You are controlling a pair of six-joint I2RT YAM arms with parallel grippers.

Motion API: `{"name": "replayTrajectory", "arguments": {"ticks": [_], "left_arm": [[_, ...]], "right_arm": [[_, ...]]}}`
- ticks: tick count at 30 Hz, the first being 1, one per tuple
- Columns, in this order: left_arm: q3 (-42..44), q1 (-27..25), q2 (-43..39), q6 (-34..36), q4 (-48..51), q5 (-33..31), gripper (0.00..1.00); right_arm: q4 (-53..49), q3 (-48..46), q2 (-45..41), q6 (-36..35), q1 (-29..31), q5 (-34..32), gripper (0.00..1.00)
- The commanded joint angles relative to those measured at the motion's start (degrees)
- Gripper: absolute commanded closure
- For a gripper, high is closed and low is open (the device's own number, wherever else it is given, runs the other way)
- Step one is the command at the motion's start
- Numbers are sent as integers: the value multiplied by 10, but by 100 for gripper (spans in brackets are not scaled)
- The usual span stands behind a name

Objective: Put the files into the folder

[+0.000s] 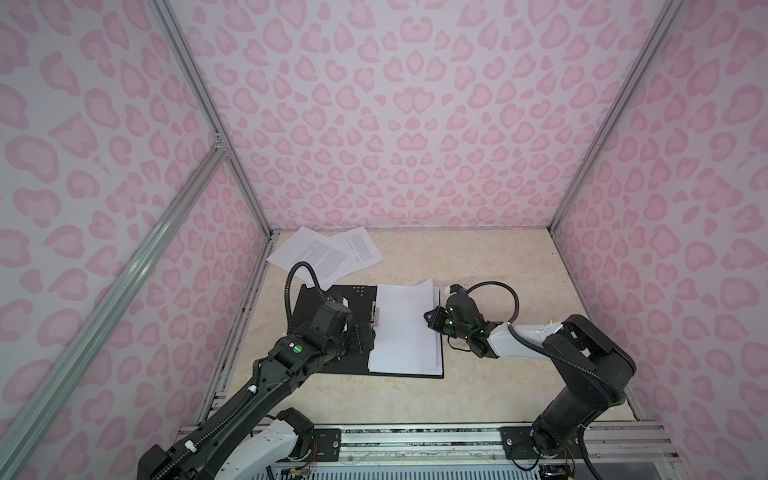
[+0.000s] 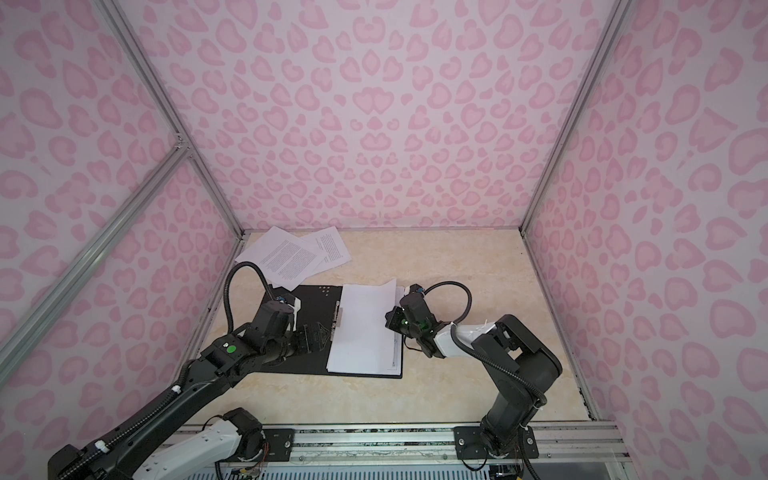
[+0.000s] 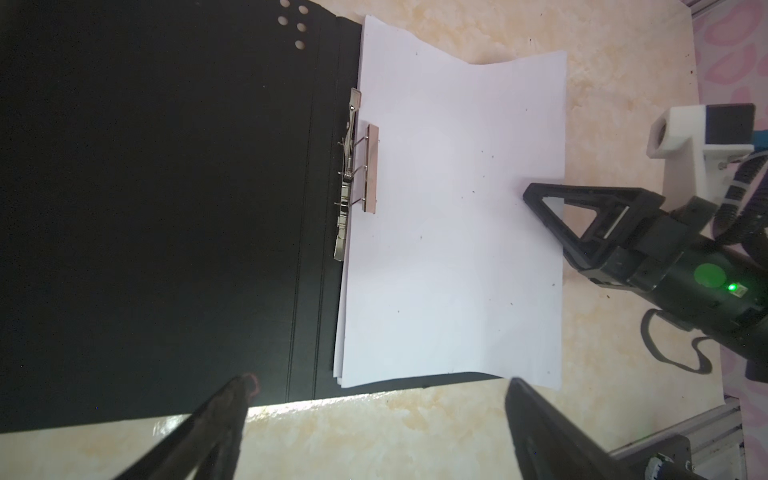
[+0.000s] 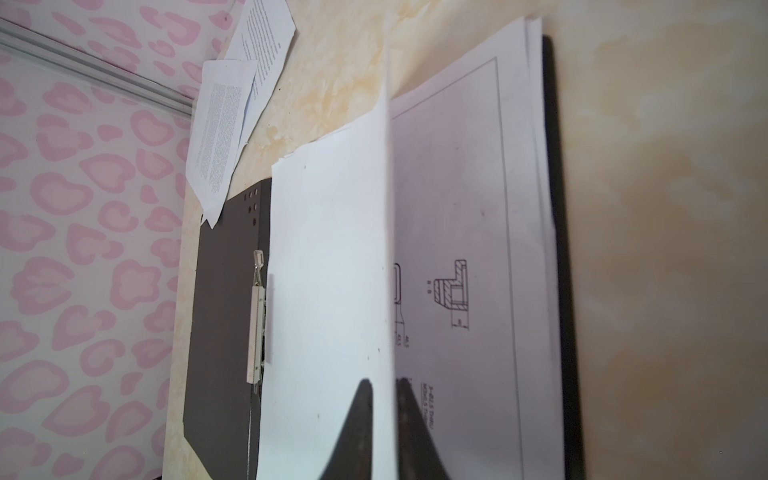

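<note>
Open black folder (image 3: 166, 208), metal-clipped, lies toward worktop's (image 1: 498, 270) left edge; white paper sheets (image 1: 401, 328) stacked on its right half. Left gripper (image 3: 380, 380) wide open, empty. Right gripper (image 4: 383, 380) straddles lifted edge of top sheet (image 4: 332, 249); grip unverifiable.

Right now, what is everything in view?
table: one, beige marbled, enclosure floor.
walls: three, pink-spotted, around table.
folder: one, black inside, open on table.
spine clip: one, metal, along folder's spine.
stacked sheets: several, white, on folder's right half.
top sheet: one, white, one edge lifted.
drawing sheet: one, white with line drawing, under top sheet.
loose printed sheets: at least two, white, table's far left corner.
left gripper: one, black, open, over folder's left half.
right gripper: one, black, top sheet's edge between its jaws.
</note>
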State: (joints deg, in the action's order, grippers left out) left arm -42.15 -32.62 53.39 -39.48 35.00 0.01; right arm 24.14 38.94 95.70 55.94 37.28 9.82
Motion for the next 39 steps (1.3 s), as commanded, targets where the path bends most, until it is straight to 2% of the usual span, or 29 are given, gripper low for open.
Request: {"name": "replayTrajectory", "arguments": {"ticks": [1, 3, 6, 11, 15, 19, 24, 28, 32, 39], "left_arm": [[-11, 3, 9, -14, -8, -1, 2], [-18, 8, 19, -21, -6, -5, 2], [-33, 30, 43, -30, -10, 3, 2], [-70, 100, 96, -42, -33, 23, 2], [-119, 170, 167, -51, -71, 48, 3], [-184, 224, 274, -46, -102, 27, 2], [-276, 273, 428, -3, -166, 22, 3], [-392, 313, 563, 19, -173, 65, 2], [-461, 323, 637, 41, -207, 93, 2], [-587, 333, 752, 42, -181, 121, 2]], "right_arm": [[6, -11, -10, 7, 1, -25, 64], [5, -27, -31, 16, 2, -51, 45], [-40, -31, -70, 14, 2, -90, 25], [-75, -31, -109, 6, 1, -111, 4], [-99, -19, -122, -12, -2, -109, 3], [-149, 4, -129, -37, -17, -111, 3], [-138, 0, -130, -67, -56, -53, 3], [-147, 8, -130, -103, -80, -17, 3], [-145, 11, -130, -131, -93, 2, 3], [-124, 10, -109, -138, -112, 43, 3]]}}
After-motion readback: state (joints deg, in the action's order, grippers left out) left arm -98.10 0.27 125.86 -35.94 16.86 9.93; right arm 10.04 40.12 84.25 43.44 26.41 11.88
